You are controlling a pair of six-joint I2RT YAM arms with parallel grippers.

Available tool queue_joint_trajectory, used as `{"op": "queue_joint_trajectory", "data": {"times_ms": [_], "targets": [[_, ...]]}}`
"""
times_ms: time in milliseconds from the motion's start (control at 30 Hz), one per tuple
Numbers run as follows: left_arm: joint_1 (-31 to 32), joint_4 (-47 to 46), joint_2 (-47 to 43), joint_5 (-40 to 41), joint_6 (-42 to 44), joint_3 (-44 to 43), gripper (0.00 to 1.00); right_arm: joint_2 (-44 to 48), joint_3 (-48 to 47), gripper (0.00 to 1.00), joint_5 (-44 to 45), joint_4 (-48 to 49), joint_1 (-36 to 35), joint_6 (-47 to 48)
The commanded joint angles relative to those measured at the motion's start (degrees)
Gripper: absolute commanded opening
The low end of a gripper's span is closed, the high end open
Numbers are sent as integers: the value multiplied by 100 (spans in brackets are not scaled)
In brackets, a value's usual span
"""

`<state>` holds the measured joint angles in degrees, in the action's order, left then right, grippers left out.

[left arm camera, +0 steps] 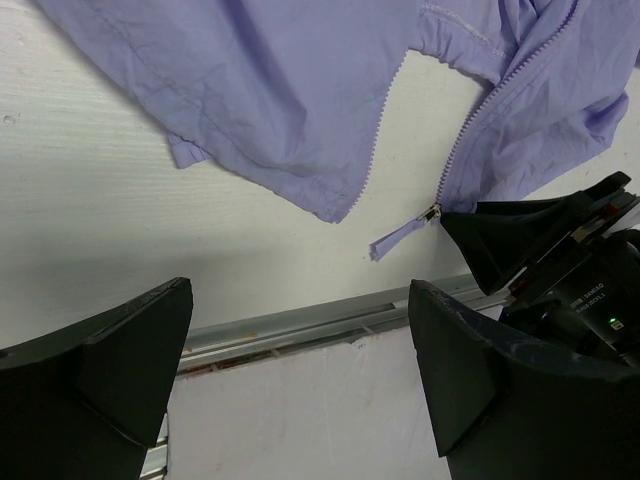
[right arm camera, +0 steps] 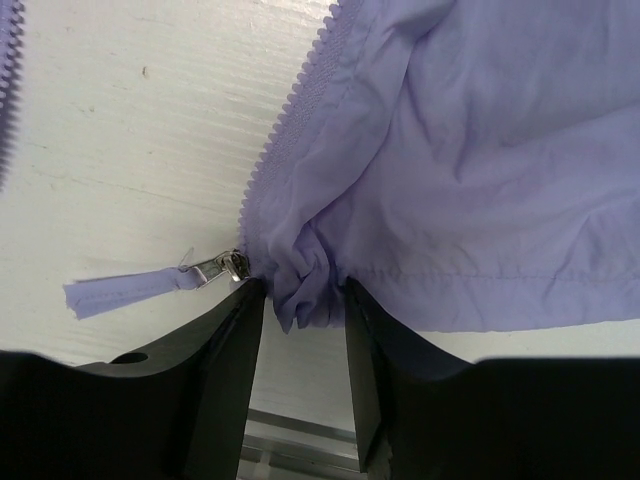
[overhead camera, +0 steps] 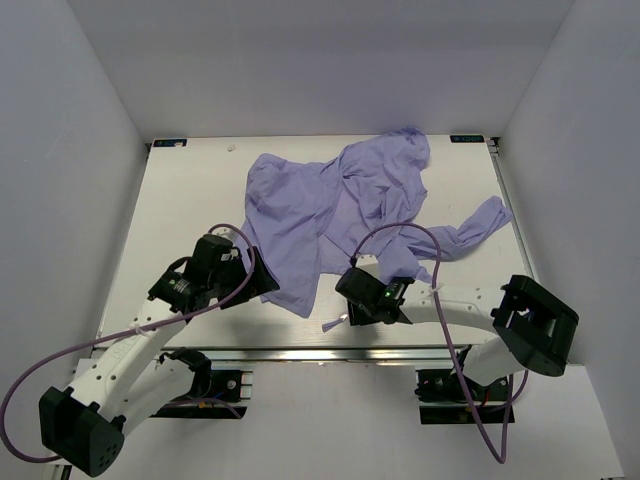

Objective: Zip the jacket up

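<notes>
The lavender jacket (overhead camera: 340,200) lies crumpled and unzipped on the white table (overhead camera: 180,210), its two zipper edges apart. In the left wrist view the jacket (left arm camera: 280,90) shows its zipper pull tab (left arm camera: 400,232) lying on the table at the hem. My right gripper (overhead camera: 347,295) is at that hem corner. In the right wrist view my right gripper (right arm camera: 303,290) is closing on a bunched fold of the jacket (right arm camera: 480,150), just beside the metal slider (right arm camera: 225,267). My left gripper (overhead camera: 258,277) stands open with nothing in it, and in its own view my left gripper (left arm camera: 300,290) hangs near the table's front edge.
An aluminium rail (overhead camera: 330,355) runs along the near table edge, on the near side of both grippers. White walls enclose the table on three sides. A jacket sleeve (overhead camera: 480,225) trails toward the right edge. Purple cables (overhead camera: 400,235) loop over both arms.
</notes>
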<state>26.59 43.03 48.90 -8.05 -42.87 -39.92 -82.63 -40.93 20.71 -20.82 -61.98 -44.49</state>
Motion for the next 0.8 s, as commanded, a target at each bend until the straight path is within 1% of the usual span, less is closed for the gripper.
{"op": "queue_joint_trajectory", "data": {"times_ms": [0,200,233,300,333,367,400,433,500,633,667,733,767], "targets": [[4,-40,40,15,33,-139,98,-148,-29,44,126,166,19,107],[4,-92,102,-73,42,-156,98,-245,-73,42,179,157,45,177],[4,-93,93,-91,42,-174,98,-262,-73,38,179,157,54,204],[4,-84,93,-126,77,-191,98,-306,-91,32,170,183,63,239],[4,-75,119,-152,95,-209,98,-315,-82,20,170,183,63,248],[4,-40,145,-179,156,-226,98,-324,-73,15,144,183,80,257],[4,-14,172,-222,182,-244,98,-315,-73,13,144,192,80,257],[4,21,207,-249,209,-262,98,-306,-65,6,118,201,98,265],[4,127,330,-363,306,-314,98,-175,-3,0,74,245,116,265],[13,241,532,-908,595,-437,98,474,225,0,-75,420,194,300],[30,285,558,-926,692,-446,98,833,391,0,-180,464,273,327],[153,390,646,-743,719,-455,98,1238,576,0,-365,718,405,388],[206,434,690,-707,728,-446,98,1649,786,0,-618,789,545,458]]}}
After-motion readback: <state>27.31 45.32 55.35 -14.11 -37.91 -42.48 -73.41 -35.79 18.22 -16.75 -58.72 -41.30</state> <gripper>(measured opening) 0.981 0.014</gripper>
